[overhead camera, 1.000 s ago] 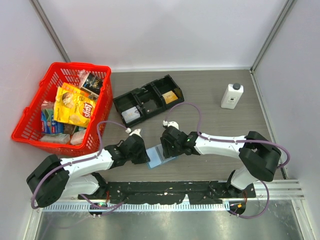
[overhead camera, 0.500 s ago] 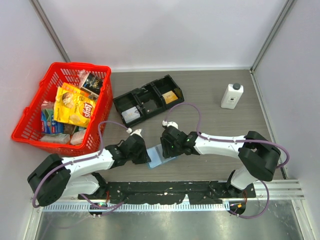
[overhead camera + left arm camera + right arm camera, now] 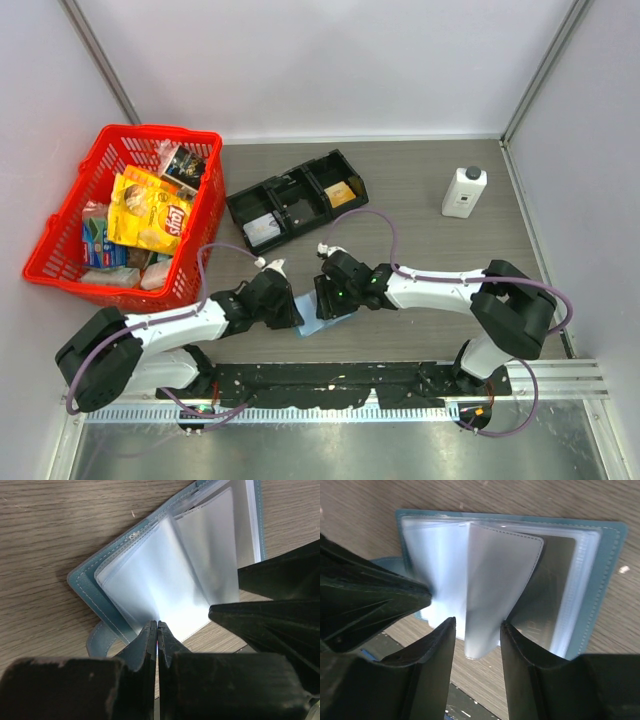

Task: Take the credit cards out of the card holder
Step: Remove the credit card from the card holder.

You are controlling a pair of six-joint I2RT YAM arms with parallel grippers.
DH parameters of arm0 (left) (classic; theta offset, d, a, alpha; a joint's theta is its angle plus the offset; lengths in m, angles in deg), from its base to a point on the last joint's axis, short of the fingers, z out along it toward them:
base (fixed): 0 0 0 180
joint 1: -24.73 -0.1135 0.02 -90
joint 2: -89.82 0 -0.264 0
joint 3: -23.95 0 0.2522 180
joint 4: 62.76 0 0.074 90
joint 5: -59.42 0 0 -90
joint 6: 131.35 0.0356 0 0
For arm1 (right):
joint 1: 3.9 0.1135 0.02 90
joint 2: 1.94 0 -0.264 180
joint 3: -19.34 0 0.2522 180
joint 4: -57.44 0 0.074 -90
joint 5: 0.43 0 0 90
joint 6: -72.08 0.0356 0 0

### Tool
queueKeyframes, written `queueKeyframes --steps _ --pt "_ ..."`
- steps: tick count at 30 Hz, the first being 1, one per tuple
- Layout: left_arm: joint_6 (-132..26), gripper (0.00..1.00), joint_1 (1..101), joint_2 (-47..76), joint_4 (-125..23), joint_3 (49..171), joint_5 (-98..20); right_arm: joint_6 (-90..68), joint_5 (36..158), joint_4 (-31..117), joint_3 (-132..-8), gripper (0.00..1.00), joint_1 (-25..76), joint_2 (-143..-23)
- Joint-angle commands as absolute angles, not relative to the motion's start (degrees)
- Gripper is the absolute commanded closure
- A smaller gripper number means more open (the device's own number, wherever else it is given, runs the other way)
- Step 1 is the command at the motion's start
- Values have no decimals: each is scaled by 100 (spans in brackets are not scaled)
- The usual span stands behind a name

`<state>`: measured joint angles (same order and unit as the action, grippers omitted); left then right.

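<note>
The small light-blue bifold card holder (image 3: 310, 325) is lying open on the grey-brown wood-grain worktop (image 3: 430, 260), close to the near edge just ahead of the arm bases. The two arms are crowding it from either side, leaving little room around it. Bare worktop is lying open beyond it on the far side, up to the black three-compartment plastic tray (image 3: 290, 205). The red plastic mesh basket (image 3: 60, 235) is sitting well apart at the left, and the white squat bottle (image 3: 464, 192) well apart at the far right.

The holder's cover is looking like soft matt leatherette with pale stitching along its rounded edge, and a small blue tab (image 3: 97, 637) is sticking out from its near side. Inside, thin, glossy, translucent plastic sleeves (image 3: 170, 575) are fanning up like pages. A flat pale grey credit card (image 3: 555, 590) is showing through the sleeve lying against the right half.

From above, the holder is sitting skewed to the worktop's front edge, one corner pointing toward the left arm's base. In the right wrist view its long axis is running across the picture.

The left end effector (image 3: 157, 630) is pinching closed on the near edge of a sleeve. The right end effector (image 3: 476, 627) is holding its fingers apart, one loose sleeve leaf (image 3: 495, 590) standing in the gap between them
</note>
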<state>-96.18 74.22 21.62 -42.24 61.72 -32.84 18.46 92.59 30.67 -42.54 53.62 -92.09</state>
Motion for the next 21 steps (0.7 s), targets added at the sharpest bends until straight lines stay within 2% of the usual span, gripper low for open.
queueKeyframes --steps 1,8,15,21 --pt "-9470 96 7438 2083 -3986 5915 -3330 1864 9773 3612 -4373 55 5376 -9256" --pt "-9610 96 7438 2363 -4056 5801 -3208 1680 10485 4052 -4549 58 5402 -9265" --pt "-9883 81 7438 3233 -3846 5704 -2496 1354 10837 3868 -4856 58 5587 -9580" --pt "-10067 71 7430 4383 -2986 5880 -1767 1205 10785 3762 -4944 56 5631 -9704"
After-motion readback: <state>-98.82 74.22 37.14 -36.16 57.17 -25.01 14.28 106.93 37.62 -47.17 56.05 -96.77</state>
